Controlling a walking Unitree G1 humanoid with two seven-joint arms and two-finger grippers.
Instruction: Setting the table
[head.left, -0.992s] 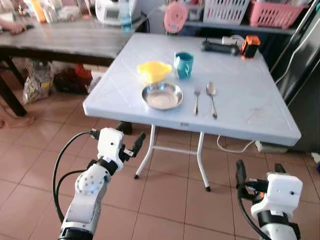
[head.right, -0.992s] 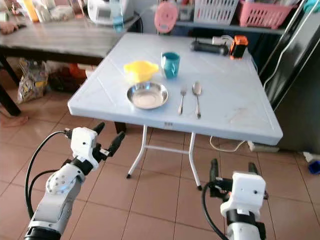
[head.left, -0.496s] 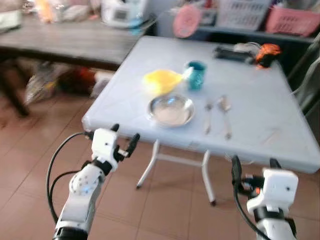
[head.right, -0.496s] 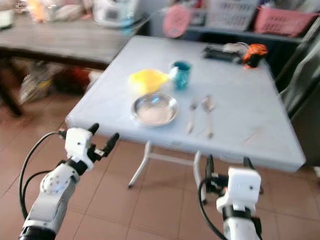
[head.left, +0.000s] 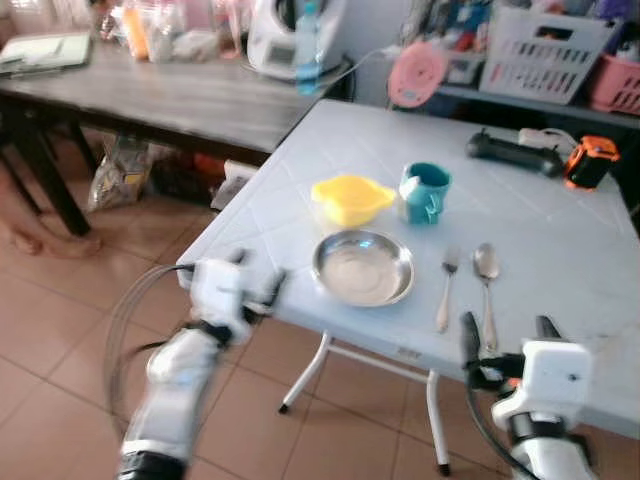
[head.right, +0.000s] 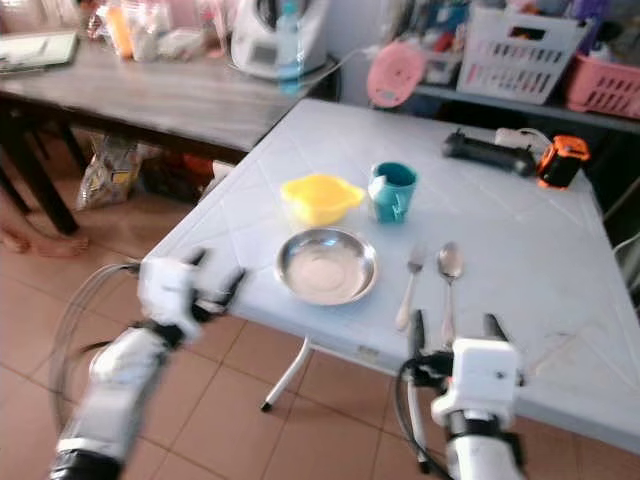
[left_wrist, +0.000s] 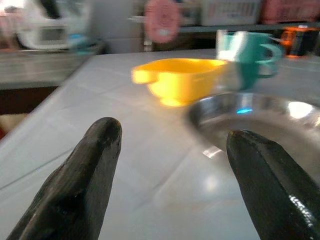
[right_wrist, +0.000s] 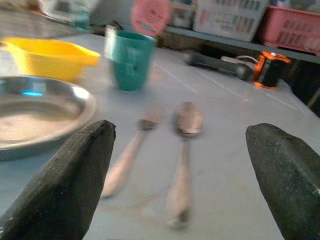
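Note:
On the pale blue folding table (head.left: 560, 250) a steel plate (head.left: 362, 268) lies near the front edge. Behind it stand a yellow bowl (head.left: 351, 198) and a teal mug (head.left: 424, 192). A fork (head.left: 445, 290) and a spoon (head.left: 487, 280) lie side by side to the plate's right. My left gripper (head.left: 255, 275), blurred, is open at the table's front left edge and points at the plate (left_wrist: 260, 125) and bowl (left_wrist: 175, 80). My right gripper (head.left: 505, 335) is open at the front edge, facing the fork (right_wrist: 127, 150) and spoon (right_wrist: 185, 145), nothing held.
A dark wooden table (head.left: 170, 100) with bottles and an appliance stands at the left back. A black and orange tool (head.left: 545, 158) lies at the blue table's far side. Behind it are a white basket (head.left: 555, 50) and a pink fan (head.left: 418, 75). Tiled floor (head.left: 60, 320) lies below.
The view has closed in on the blue table. Both grippers have moved forward to the table's front edge and stay open.

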